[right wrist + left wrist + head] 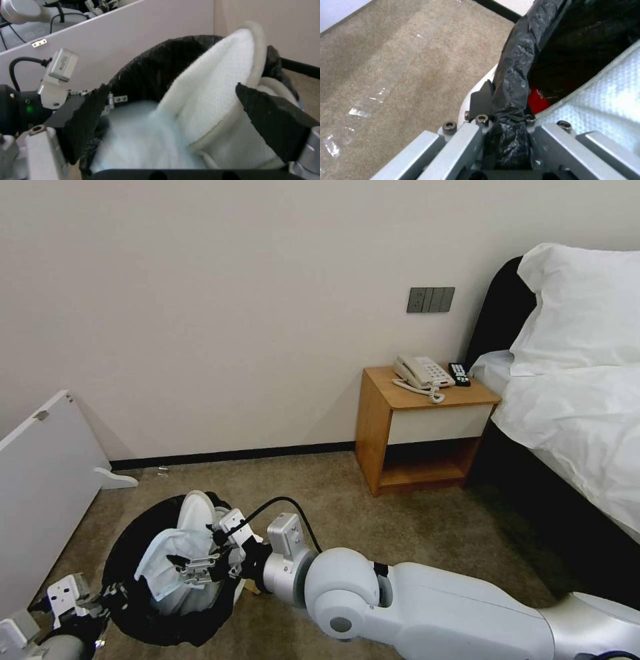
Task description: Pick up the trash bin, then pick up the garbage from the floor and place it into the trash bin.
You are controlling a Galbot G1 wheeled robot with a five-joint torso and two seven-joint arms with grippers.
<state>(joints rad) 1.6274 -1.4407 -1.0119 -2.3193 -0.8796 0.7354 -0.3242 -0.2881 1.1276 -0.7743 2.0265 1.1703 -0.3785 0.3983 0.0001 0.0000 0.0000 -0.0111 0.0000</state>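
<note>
My right gripper (200, 567) hangs spread wide directly over the slippers (213, 100), which stand on end inside the trash bin (127, 553) that my left gripper (506, 125) holds, clamped on its bag-lined rim, above the floor (400, 527).

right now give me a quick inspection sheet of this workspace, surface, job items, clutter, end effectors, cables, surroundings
Surface: beige carpet floor, with clear plastic scraps beside the bin.
Job's things: trash bin with black liner; white slippers stand in it; something red lies deeper inside.
Clutter: nothing seen beyond the scraps and a small tan piece beside the bin.
End effectors: left end effector clamped on the bin's lined rim; right end effector open over the slippers.
Cables: black cable loops over the right wrist.
Surroundings: nightstand carrying a telephone and remote; bed; white panel.
</note>
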